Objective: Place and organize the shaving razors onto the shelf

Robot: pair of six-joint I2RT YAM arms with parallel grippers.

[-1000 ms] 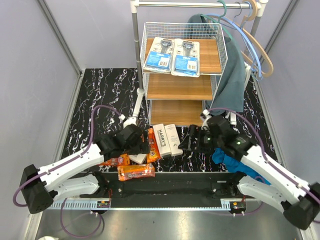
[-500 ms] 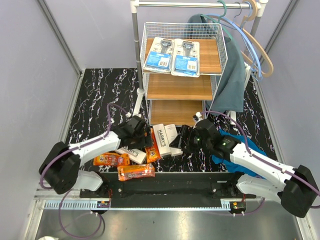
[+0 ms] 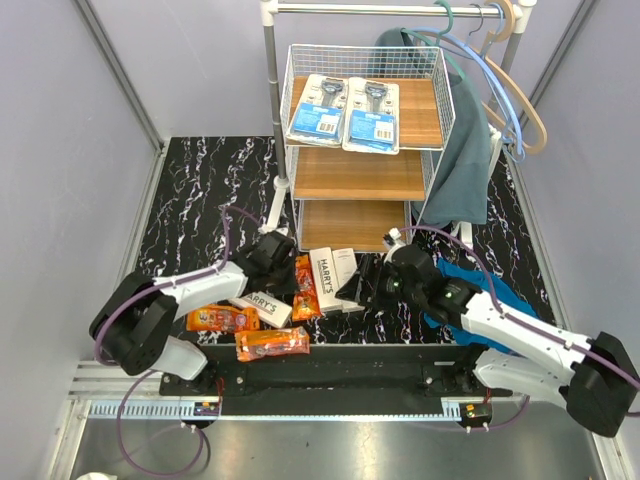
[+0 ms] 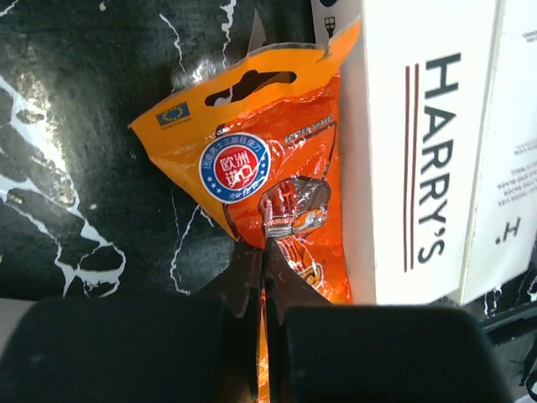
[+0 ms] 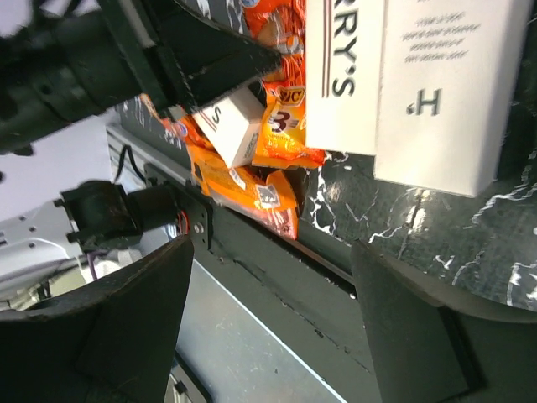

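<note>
Bright, even overhead light fills the top view, with soft, short shadows on the black marbled surface point(image 3: 200, 190). In the left wrist view white glare streaks that surface left of the orange bag point(image 4: 252, 168), whose film glints; the left claw point(image 4: 263, 252) is a dark blur. The right claw point(image 5: 273, 248) is equally unfocused, the white boxes point(image 5: 419, 84) beyond it sharp.

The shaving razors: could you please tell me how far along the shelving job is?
Done: two blister cards lie on the top board of the shelf. In hand: the left gripper is pinched shut on an orange bag beside the Harry's boxes; the right gripper is open near them. Left: that bag, those boxes, a third box and other orange bags on the table; the lower boards are bare.
</note>
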